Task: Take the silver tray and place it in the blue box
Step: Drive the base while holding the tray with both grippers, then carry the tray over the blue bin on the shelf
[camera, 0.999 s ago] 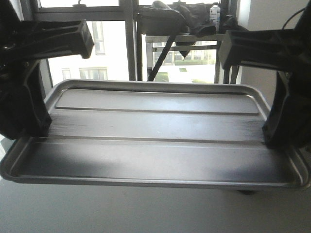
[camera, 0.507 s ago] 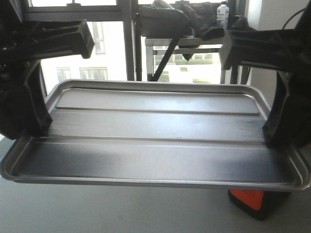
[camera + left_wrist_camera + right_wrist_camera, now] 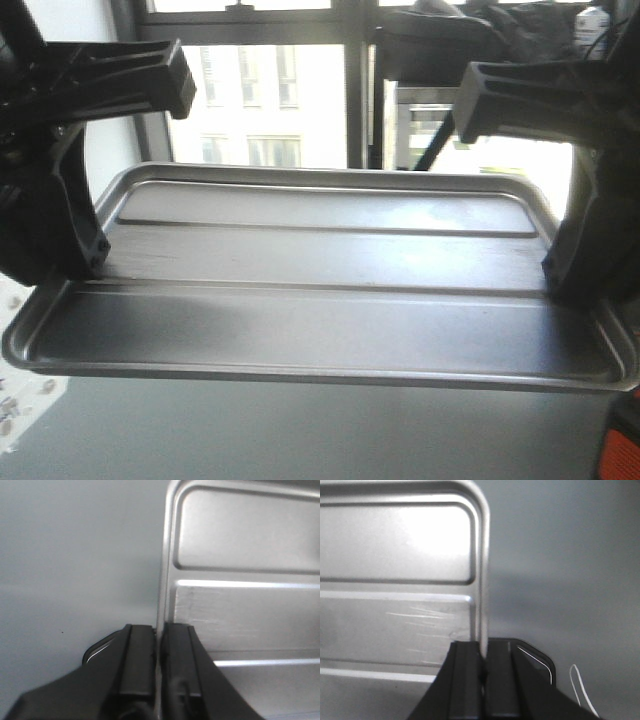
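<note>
The silver tray (image 3: pixel 320 290) hangs level in the air across the front view, held at both short ends. My left gripper (image 3: pixel 75 265) is shut on its left rim; the left wrist view shows the rim (image 3: pixel 165 570) pinched between the black fingers (image 3: pixel 137 665). My right gripper (image 3: pixel 570 270) is shut on the right rim, and the right wrist view shows that rim (image 3: pixel 481 570) clamped between its fingers (image 3: pixel 497 680). The tray's embossed panel and two ridges face up (image 3: pixel 395 580). The blue box is out of view.
Windows with dark frames (image 3: pixel 355 90) fill the background beyond the tray. An orange and black object (image 3: pixel 622 455) pokes in at the bottom right corner. Grey floor (image 3: pixel 75 555) lies under the tray, with a thin white cord (image 3: pixel 580 685) at the right.
The whole view has swung: the window frames and shelf have slid to the right behind the tray, and the orange object has moved to the right edge. Both grips on the tray are unchanged.
</note>
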Available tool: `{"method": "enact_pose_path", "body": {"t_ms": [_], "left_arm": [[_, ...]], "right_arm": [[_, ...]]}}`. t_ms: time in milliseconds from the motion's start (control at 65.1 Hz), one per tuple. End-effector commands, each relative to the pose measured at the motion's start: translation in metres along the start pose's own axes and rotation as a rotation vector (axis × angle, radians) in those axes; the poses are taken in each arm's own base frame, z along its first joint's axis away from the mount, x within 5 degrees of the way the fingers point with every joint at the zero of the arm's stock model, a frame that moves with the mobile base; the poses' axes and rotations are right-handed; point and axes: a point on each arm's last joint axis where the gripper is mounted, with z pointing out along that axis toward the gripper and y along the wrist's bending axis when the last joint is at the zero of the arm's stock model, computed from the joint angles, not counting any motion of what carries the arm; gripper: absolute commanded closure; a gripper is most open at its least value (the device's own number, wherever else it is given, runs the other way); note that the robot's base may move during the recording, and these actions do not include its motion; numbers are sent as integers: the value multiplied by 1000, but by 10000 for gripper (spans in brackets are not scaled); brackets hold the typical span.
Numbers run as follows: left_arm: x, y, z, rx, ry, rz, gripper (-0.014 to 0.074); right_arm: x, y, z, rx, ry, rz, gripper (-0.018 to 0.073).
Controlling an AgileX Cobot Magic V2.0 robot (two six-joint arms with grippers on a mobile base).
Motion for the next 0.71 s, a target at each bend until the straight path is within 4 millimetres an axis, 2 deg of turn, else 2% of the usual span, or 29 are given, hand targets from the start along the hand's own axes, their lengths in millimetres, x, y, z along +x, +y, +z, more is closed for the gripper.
{"method": "enact_pose_path", "body": {"t_ms": [0, 692], "left_arm": [[-6, 5, -13, -34, -48, 22, 603], [-6, 5, -13, -34, -48, 22, 603]], "right_arm": [[-7, -6, -9, 44, -48, -34, 503], [-7, -6, -9, 44, -48, -34, 503]]}}
